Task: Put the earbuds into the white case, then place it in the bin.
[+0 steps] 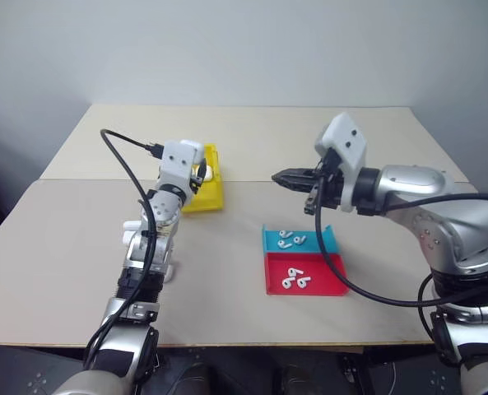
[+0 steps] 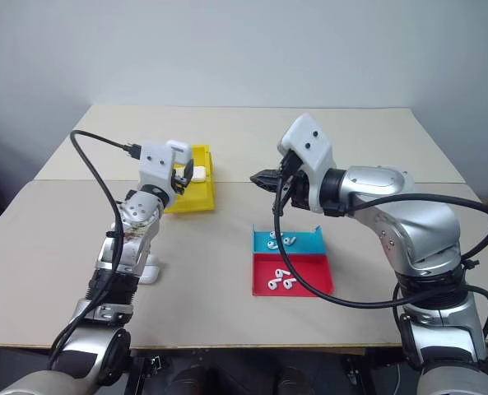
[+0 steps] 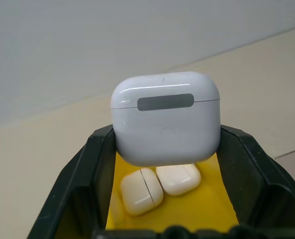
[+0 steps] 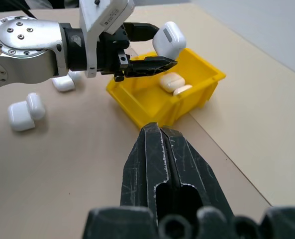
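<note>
Two closed cases already lie in the yellow bin (image 4: 187,79) as the left pincer (image 4: 152,50) holds a lidded white case (image 3: 165,118) above it, release pending; the right pincer (image 4: 162,149) hangs shut, empty.

From the head we look forward and down over the table (image 1: 252,132), both eyes sharing nearly one scene. Our left wrist camera sits close, facing level over the bin (image 3: 197,209). Our right wrist camera looks from farther back toward that bin (image 4: 137,107), at ten o'clock in head views.
</note>
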